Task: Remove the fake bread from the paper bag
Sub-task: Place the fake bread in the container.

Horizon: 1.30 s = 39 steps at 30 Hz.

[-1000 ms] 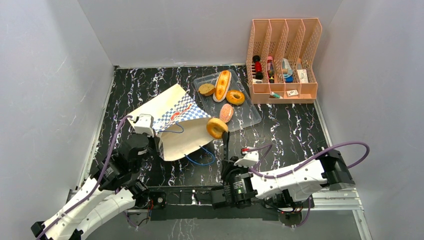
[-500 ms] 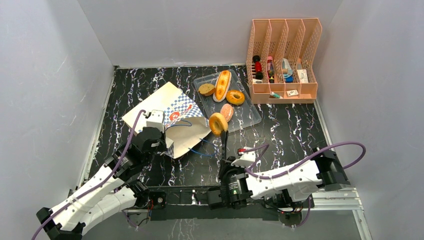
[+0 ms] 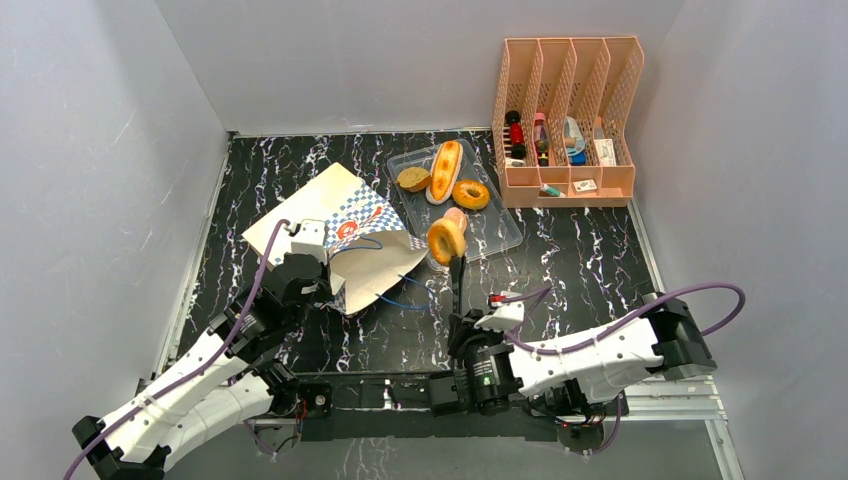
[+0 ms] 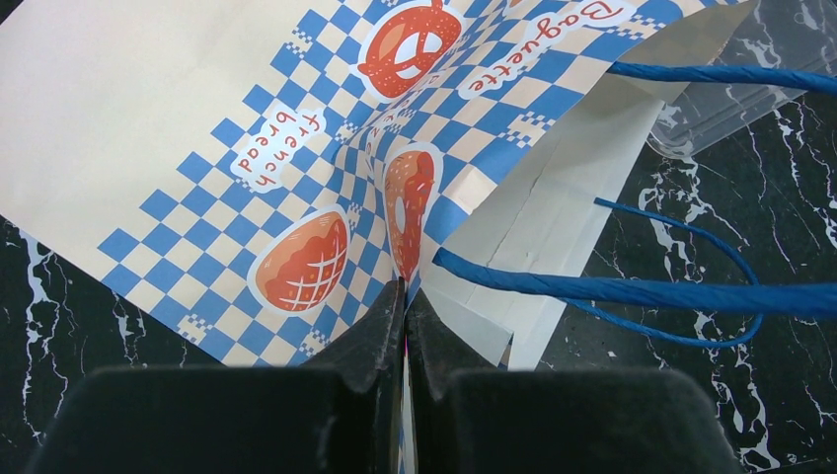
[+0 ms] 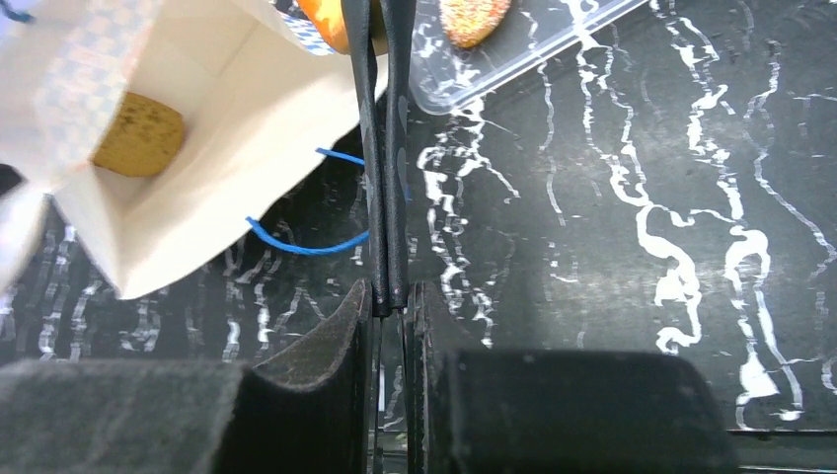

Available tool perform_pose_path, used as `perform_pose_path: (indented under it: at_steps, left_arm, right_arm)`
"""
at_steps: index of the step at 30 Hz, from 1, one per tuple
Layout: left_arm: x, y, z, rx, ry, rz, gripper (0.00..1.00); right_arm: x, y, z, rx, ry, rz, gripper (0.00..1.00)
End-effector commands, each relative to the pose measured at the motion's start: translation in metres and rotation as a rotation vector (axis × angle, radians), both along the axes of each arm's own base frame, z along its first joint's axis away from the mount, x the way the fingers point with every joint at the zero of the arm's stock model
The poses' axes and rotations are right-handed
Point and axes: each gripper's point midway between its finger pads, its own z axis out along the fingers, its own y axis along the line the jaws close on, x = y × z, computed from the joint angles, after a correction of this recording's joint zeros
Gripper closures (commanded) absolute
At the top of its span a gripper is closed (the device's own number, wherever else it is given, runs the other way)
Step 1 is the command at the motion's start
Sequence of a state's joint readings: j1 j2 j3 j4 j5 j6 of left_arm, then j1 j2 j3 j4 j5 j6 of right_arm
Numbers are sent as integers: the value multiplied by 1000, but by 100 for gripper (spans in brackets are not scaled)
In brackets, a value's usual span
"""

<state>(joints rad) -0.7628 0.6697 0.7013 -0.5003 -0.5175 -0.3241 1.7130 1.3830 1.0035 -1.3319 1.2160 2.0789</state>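
Left gripper [image 4: 405, 296]: fingers pressed together, pinching a fold at the rim of the tan kraft paper bag [image 3: 335, 225]. The bag lies on its side on the black marbled table [image 3: 560, 270], mouth toward the right arm. Round brown roll [image 5: 138, 148]: inside the bag. Right gripper [image 5: 391, 296]: clamped on slim black tongs [image 5: 387, 148], which grip a golden ring donut [image 3: 446, 241] over the near corner of the clear plastic tray [image 3: 497, 228].

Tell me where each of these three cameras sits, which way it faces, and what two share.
Top external: above and behind, looking down on the black marbled table; left arm and right arm show.
Left wrist: faces the tan checkered paper bag; left gripper pinches its edge.
Right wrist: looks along thin black tongs in the right gripper toward the bag's mouth.
Shared: both wrist views show the bag's blue cord handles.
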Motion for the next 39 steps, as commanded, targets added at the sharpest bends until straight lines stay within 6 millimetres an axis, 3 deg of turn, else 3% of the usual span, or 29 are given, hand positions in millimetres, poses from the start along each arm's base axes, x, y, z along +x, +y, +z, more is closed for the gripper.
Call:
perform_pose_path:
  at_steps: [1,5,7,14,28,39]
  left_arm:
    - [4,2,4,-2,-27,20,100]
    - [5,1,4,-1,-25,21,100]
    - [4,2,3,-1,-25,21,100]
    - [4,2,4,-2,-27,24,100]
    - [5,0,2,-3,-24,16,100]
    - [4,0,3,-6,-28,15,100]
  right_arm:
    - [-26,43,56,173,-72,155,100]
    - [9,62,71,118,-84,202,100]
    - [36,64,74,114,-85,208,100]
    - [103,40,54,-6,-39,105,100]
    - [168,-9,3,-49,61,3,100]
    - [210,4,-12,-64,106,16,100]
